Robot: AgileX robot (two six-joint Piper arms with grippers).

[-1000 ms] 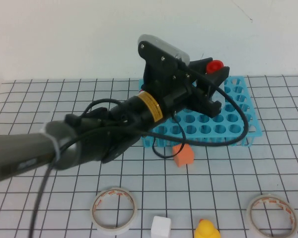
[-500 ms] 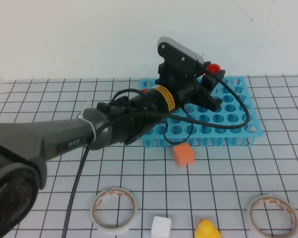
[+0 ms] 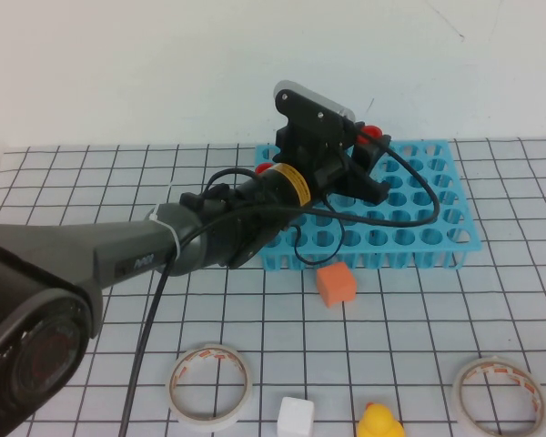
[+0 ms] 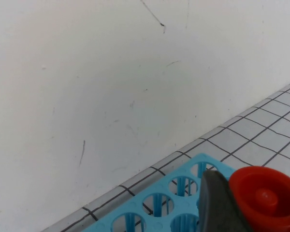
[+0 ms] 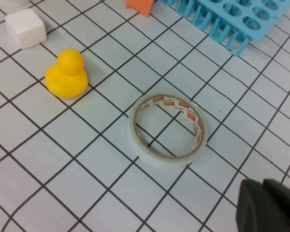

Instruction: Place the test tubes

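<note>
The left gripper [image 3: 369, 150] pinches a red-capped test tube [image 3: 371, 134] over the back rows of the blue rack [image 3: 437, 228] — apparently not yet let go. Another red cap [image 3: 263, 168] at the rack's far left corner suggests one tube already placed. The right gripper [image 5: 268, 205], pressed together, hangs near a tape roll [image 5: 166, 128].

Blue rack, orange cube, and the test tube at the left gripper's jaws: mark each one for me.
blue rack [image 3: 461, 218]: high view, right-hand rim.
orange cube [image 3: 336, 283]: high view, centre of the cube.
test tube [image 4: 266, 198]: left wrist view, top of its red cap.
</note>
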